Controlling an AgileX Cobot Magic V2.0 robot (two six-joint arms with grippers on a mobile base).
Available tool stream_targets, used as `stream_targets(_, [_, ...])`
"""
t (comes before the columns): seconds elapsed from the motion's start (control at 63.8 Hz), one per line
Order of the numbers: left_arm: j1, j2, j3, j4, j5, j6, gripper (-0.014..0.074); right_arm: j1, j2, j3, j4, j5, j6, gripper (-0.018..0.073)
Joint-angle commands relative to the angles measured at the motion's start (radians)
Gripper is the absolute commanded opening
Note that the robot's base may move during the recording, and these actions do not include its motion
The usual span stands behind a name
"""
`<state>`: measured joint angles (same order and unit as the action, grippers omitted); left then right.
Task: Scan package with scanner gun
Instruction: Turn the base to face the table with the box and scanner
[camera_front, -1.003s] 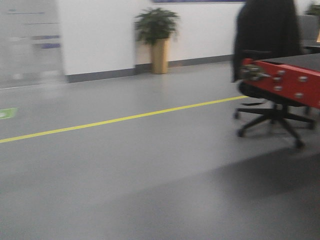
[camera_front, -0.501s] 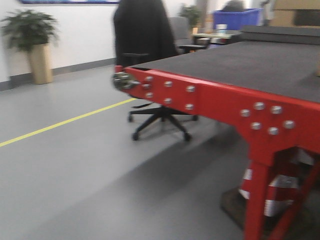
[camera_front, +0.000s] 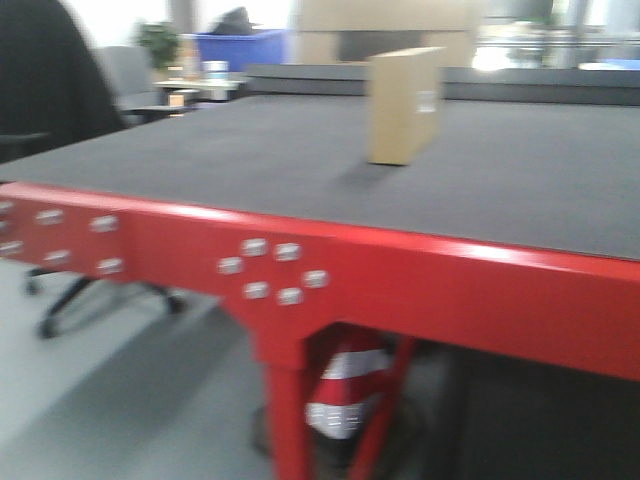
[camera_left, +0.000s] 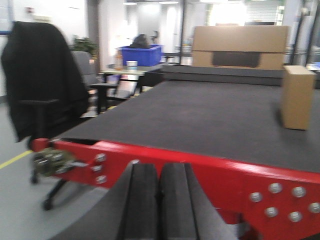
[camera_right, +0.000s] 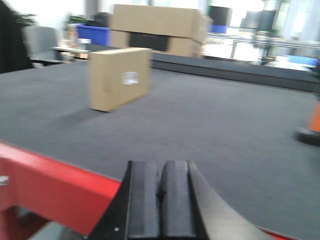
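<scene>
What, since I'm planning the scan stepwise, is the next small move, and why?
Probably keep turning right, toward the scanner: the right gripper's fingers are shut, nothing is held, and the scanner stands on the table at far right; the label on the package shows.

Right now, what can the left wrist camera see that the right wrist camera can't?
Only the left wrist view shows the yellow line on the floor. Only the right wrist view shows the white label on the box and the orange scanner at the right edge. Both show the box, the table, the stacked boxes and the blue bin.
</scene>
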<state>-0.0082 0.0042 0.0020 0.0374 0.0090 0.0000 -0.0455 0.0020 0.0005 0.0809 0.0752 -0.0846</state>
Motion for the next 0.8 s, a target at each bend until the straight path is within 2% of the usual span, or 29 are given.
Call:
stream_targets(0.0, [0.002,-0.004,-0.002,-0.005,-0.021,0.000,-0.0111,-0.004,-0.002,0.000,0.003,-0.016,0.001,-0.0168])
stream_targets(0.501, [0.002,-0.004,-0.002,-0.005,-0.021,0.000,-0.0111,-0.004,-0.002,0.000,0.003,-0.016,0.001,-0.0168])
stream_targets(0.658, [0.002,-0.004,-0.002,-0.005,-0.021,0.000,-0.0111,0.067,-0.002,0.000,0.003,-0.016,0.001,-0.0168])
stream_targets(0.783, [0.002,-0.004,-0.002,-0.005,-0.021,0.000,-0.0111,0.079,-0.002,0.000,0.003,-0.016,0.001,-0.0168])
